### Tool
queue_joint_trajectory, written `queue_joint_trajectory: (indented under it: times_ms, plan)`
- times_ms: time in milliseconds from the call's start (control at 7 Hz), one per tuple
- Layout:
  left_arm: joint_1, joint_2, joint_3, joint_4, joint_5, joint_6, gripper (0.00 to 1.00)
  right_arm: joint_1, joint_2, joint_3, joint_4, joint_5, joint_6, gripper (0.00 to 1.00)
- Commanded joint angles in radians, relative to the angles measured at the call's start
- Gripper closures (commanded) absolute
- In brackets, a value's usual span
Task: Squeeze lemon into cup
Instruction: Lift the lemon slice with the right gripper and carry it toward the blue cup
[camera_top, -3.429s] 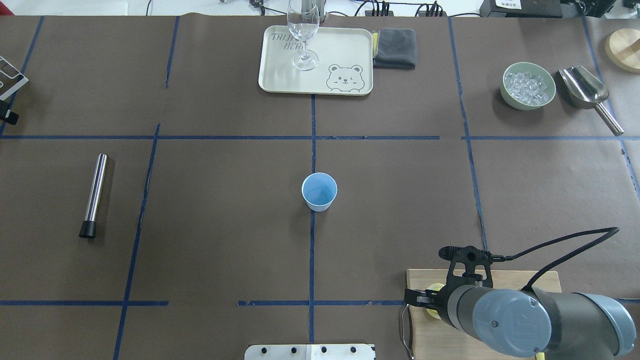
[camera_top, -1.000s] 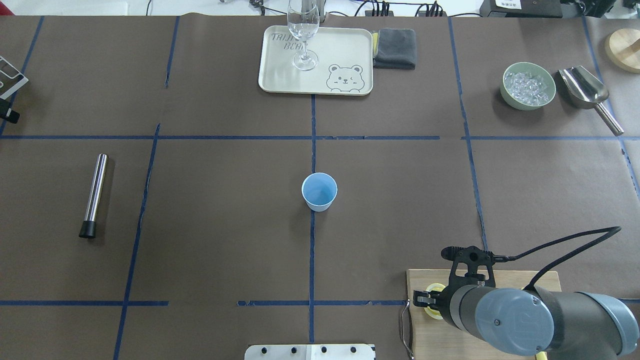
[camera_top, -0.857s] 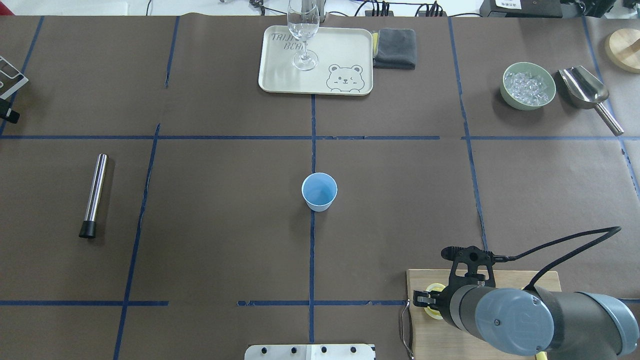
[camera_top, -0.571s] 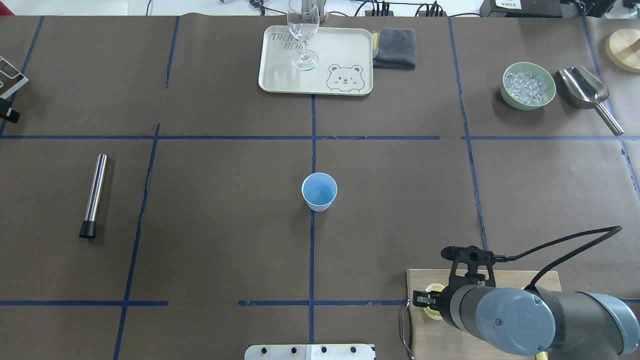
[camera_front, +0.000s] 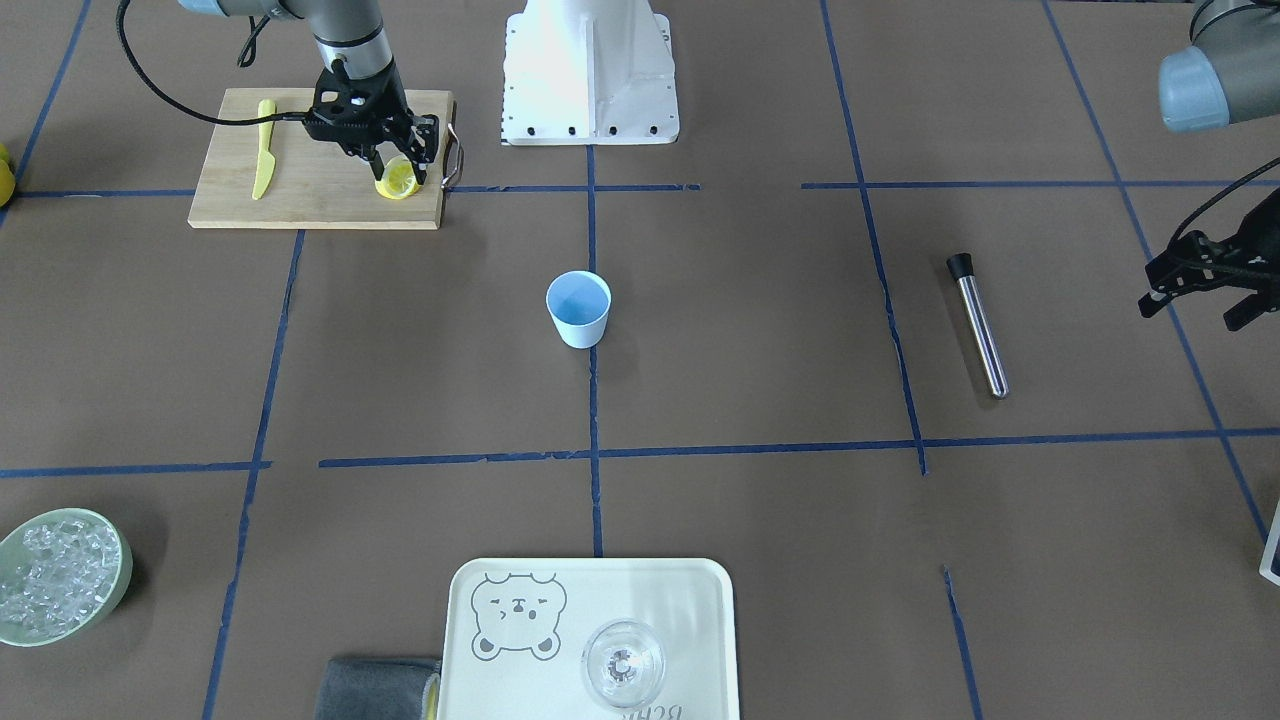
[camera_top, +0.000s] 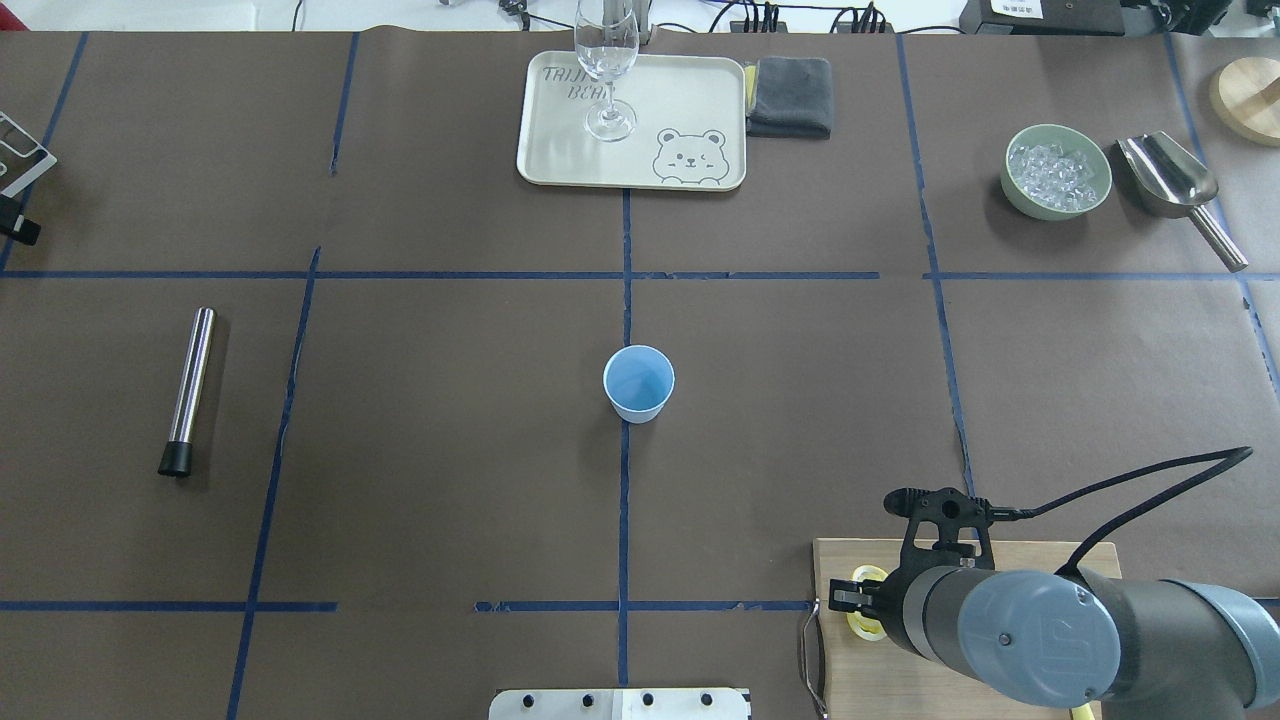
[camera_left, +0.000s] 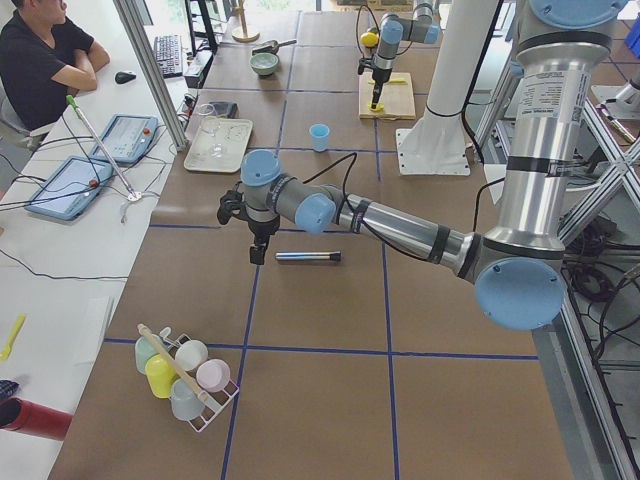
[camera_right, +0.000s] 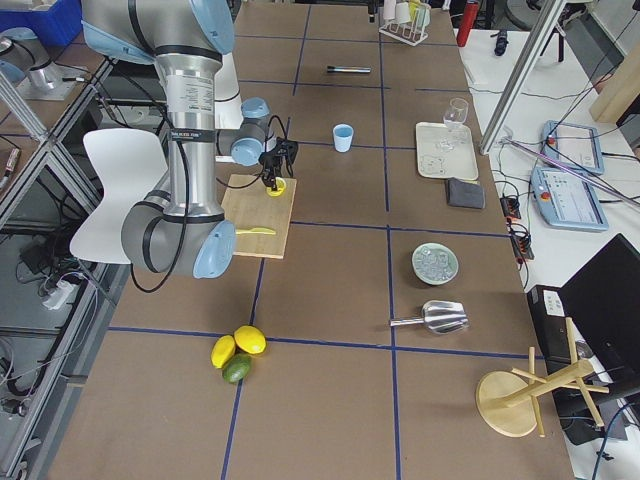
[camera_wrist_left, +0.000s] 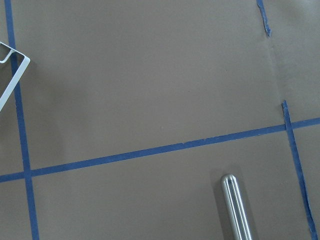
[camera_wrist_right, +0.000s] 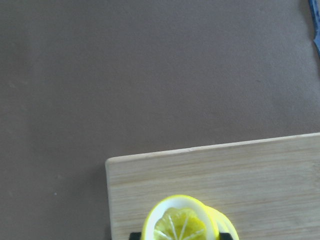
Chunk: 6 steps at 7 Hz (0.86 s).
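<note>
The lemon (camera_wrist_right: 181, 222) is a thin yellow slice at the corner of a wooden cutting board (camera_front: 300, 205), with a second slice (camera_wrist_right: 226, 226) just behind it. My right gripper (camera_front: 398, 170) stands over it, its black fingers against the rind on either side, shut on the slice (camera_front: 398, 183). In the overhead view the arm covers most of the lemon (camera_top: 860, 625). The pale-blue cup (camera_top: 638, 383) stands upright mid-table, well away from the board. My left gripper (camera_front: 1200, 290) hangs open at the table's far side with nothing in it.
A yellow plastic knife (camera_front: 263, 150) lies on the board. A steel rod (camera_top: 190, 385) lies on the left. A tray (camera_top: 690, 100) with a clear glass (camera_top: 607, 70), a grey cloth (camera_top: 790, 95), a green bowl of ice (camera_top: 1056, 170) and a metal scoop (camera_top: 1170, 180) line the far edge.
My right arm has stayed in place over the board, its fingertips settling around the lemon slice. The slice now looks tipped. The cup and the left arm have not moved.
</note>
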Motion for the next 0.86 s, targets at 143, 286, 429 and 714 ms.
queue_joint_trajectory:
  times_ms: [143,286,429,714]
  plan:
    - [0.0,-0.006,-0.001,0.001,-0.002,-0.002,0.0,0.045,-0.004,0.017,-0.004,0.05,-0.001,0.43]
    - [0.0,-0.006,-0.001,0.001,-0.002,-0.002,0.0,0.053,-0.002,0.017,-0.005,0.054,-0.001,0.42]
    - [0.0,-0.007,0.001,0.001,-0.002,-0.002,0.0,0.06,-0.001,0.026,-0.005,0.066,-0.001,0.42]
    - [0.0,-0.013,0.004,0.001,-0.002,-0.002,0.0,0.106,0.004,0.058,-0.011,0.101,-0.003,0.42]
